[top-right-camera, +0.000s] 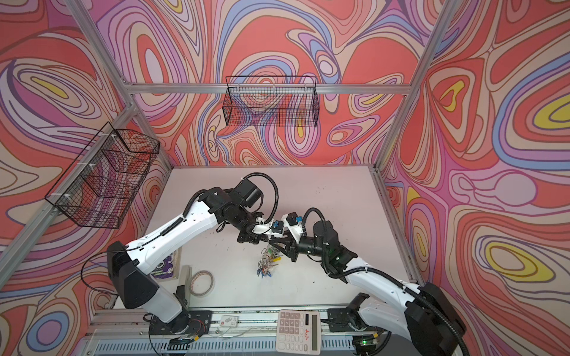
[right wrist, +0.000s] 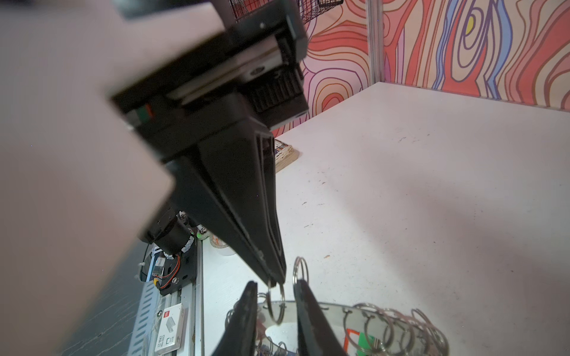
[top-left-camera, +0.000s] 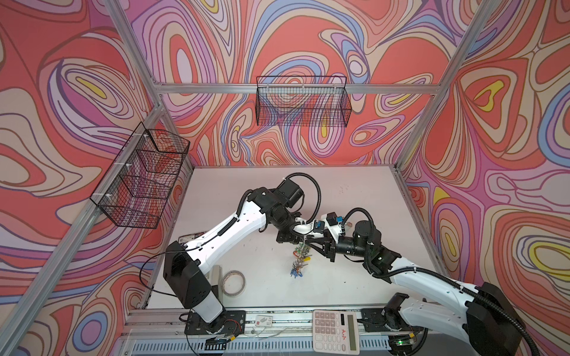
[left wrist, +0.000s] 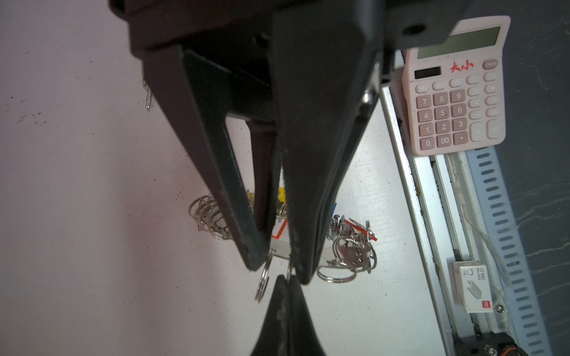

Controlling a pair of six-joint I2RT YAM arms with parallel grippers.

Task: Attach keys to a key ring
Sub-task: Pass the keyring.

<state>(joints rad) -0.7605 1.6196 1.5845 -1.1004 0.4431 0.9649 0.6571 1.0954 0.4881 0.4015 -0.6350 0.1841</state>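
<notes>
Back wire basket (top-left-camera: 303, 115): hanging on the rear rail, the wall pattern showing through its mesh.
Side wire basket (top-left-camera: 129, 197): hanging on the left rail, divided into compartments, the wall pattern showing through these too.
Key ring (right wrist: 334, 311): hanging tilted in the air beneath both grippers, over the middle of the worktop (top-left-camera: 354, 200), its rim fringed with small rings.
Keys (top-left-camera: 296, 271): bunching just below the key ring, blue tags lowest.
Left gripper (left wrist: 279, 271): fingers pinching together on a small split ring (right wrist: 275, 303) at the rim.
Right gripper (right wrist: 275, 285): fingers standing narrowly apart, flanking that split ring without clamping it.
</notes>
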